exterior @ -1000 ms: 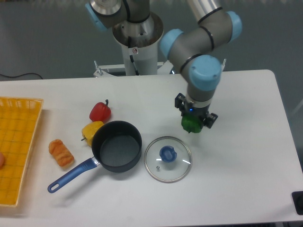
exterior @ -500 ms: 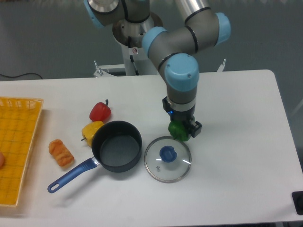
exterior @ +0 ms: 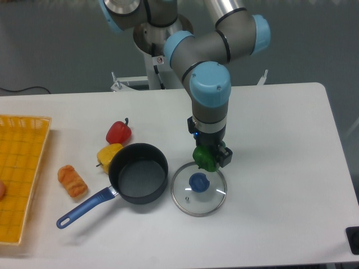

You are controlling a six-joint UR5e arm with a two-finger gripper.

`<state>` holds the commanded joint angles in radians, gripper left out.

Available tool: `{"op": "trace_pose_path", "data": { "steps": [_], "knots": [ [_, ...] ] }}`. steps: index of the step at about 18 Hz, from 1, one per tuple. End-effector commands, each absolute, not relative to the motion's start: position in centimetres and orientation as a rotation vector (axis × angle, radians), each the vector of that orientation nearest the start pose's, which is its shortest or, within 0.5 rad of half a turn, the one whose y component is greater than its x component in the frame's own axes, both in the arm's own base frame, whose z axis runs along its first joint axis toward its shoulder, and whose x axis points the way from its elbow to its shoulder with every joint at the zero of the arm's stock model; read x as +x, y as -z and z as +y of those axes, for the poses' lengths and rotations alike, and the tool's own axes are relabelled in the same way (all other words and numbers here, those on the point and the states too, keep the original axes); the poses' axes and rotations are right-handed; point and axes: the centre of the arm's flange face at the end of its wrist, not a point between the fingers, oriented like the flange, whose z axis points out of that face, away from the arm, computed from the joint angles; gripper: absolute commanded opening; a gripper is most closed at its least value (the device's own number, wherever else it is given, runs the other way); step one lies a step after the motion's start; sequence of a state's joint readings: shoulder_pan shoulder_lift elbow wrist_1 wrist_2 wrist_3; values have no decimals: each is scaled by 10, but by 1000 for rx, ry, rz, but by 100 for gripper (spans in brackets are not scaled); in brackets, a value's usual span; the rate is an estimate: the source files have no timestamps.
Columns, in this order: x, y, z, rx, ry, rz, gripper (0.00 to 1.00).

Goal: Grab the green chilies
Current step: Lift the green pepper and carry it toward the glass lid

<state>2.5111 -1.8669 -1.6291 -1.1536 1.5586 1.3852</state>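
The black two-finger claw (exterior: 206, 158) is closed around the small glossy green bell-pepper-shaped chilies (exterior: 204, 158), holding them off the white worktop (exterior: 280, 168), above the far rim of the round glass lid with a blue knob (exterior: 198, 188). Left of the lid stands a dark saucepan with a blue handle (exterior: 137, 172). A yellow pepper (exterior: 107, 155) touches the pan's left side, with a red pepper (exterior: 118, 133) just behind it.
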Motion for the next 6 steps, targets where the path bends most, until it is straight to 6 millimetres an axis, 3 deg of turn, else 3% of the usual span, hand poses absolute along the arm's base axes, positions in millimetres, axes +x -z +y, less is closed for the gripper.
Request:
{"op": "trace_pose_path", "data": {
  "steps": [6],
  "knots": [
    [-404, -336, 457, -3027, -64, 676, 52]
  ]
}}
